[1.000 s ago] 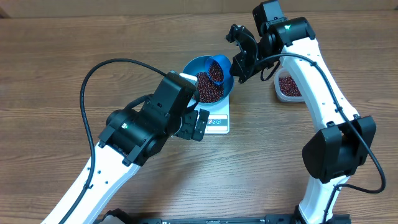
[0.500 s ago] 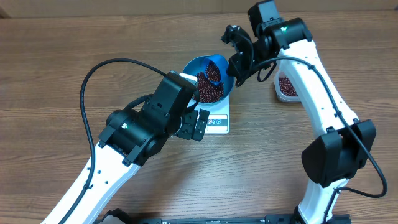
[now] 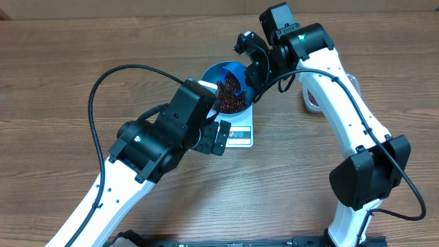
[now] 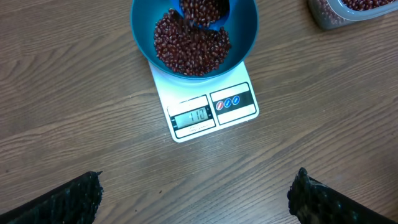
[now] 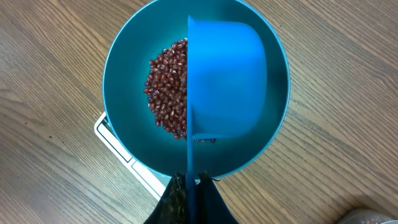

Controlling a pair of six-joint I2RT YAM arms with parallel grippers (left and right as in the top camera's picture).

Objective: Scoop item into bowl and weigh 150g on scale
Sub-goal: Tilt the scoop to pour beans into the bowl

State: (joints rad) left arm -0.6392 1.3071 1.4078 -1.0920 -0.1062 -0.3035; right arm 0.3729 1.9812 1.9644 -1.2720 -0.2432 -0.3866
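**Trickle slowly, eyes on the display**

The right hand (image 5: 189, 196), clamped on the scoop (image 5: 227, 81) by its handle, tips it over the bowl (image 5: 124, 68) on the scale (image 4: 205, 106), where the beans (image 4: 189, 46) heap. The display (image 4: 194, 116) reads short of target, so a slow trickle seems wise. The left hand (image 3: 219, 137) hangs spread, empty.

Scale (image 4: 211, 109) sits on the table (image 4: 93, 93) toward its back edge, display side facing the front edge. Bowl (image 4: 245, 37) rests on the scale's rear part, overhanging it. Beans (image 4: 186, 50) lie in the bowl. Scoop (image 5: 227, 81) is over the bowl's back-right part. Tub (image 4: 323, 18) stands right of the scale, apart from it.
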